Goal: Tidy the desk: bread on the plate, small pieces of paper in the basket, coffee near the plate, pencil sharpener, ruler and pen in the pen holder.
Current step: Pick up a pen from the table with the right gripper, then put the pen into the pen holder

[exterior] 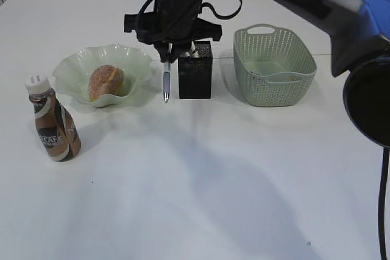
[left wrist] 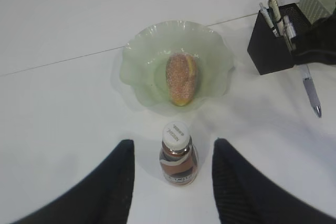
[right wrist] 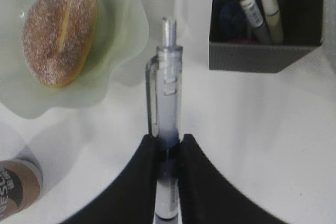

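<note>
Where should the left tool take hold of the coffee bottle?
Grip the coffee bottle around its labelled body, below the white cap, coming level from the near side: it stands upright, and the open left tool is still well away from it, plate beyond.

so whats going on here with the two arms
The robot is tidying a desk. The right gripper is shut on a pen and holds it upright in the air between the plate and the black pen holder, which already has other pens in it. The left gripper is open, its fingers well away from the coffee bottle standing near the plate. The bread lies on the plate. No paper shows in the basket.
</note>
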